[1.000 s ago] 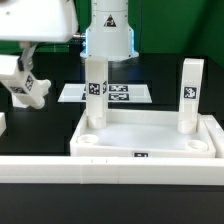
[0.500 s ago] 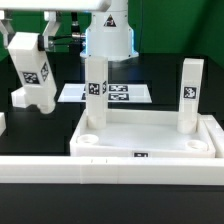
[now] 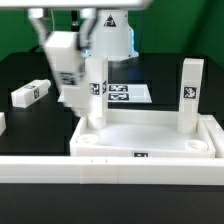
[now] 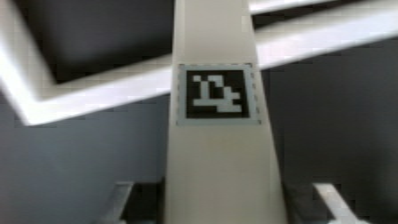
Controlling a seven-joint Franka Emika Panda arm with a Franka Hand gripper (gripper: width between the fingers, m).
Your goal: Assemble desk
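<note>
I am gripping a leg block [image 3: 67, 68] in my claw [image 3: 62, 38], jaws closed on its sides. It is hanging tilted at ten o'clock of the tabletop [image 3: 150, 130] in the exterior view, just beside the second leg [image 3: 95, 92]. That leg is standing upright at the tabletop's eleven o'clock corner, and the third leg [image 3: 190, 95] is standing at two o'clock. The fourth leg [image 3: 32, 92] is lying on the black surface [image 3: 40, 125] at nine o'clock, well apart.

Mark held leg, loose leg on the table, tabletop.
held leg [image 3: 66, 67], exterior view, middle of its front face
loose leg [image 3: 31, 92], exterior view, middle of its length
tabletop [image 3: 140, 125], exterior view, bare inner floor
</note>
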